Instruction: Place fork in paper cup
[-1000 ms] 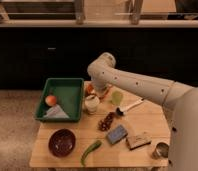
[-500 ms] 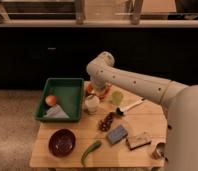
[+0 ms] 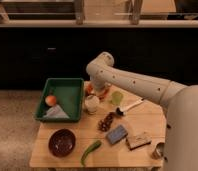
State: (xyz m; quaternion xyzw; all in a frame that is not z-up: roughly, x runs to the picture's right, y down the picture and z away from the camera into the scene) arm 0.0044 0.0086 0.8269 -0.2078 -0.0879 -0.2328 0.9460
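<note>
The paper cup, short and white, stands on the wooden table just right of the green tray. My gripper hangs from the bent white arm, right above the cup's mouth and close to it. I cannot make out the fork; it is not lying anywhere I can see on the table, and the wrist hides whatever is at the gripper.
The green tray holds an orange and a grey packet. A light green cup, a white-handled utensil, dark grapes, a blue sponge, a dark bowl, a green pepper and a metal cup lie around.
The arm has shifted slightly to the left. The gripper stays over the paper cup.
</note>
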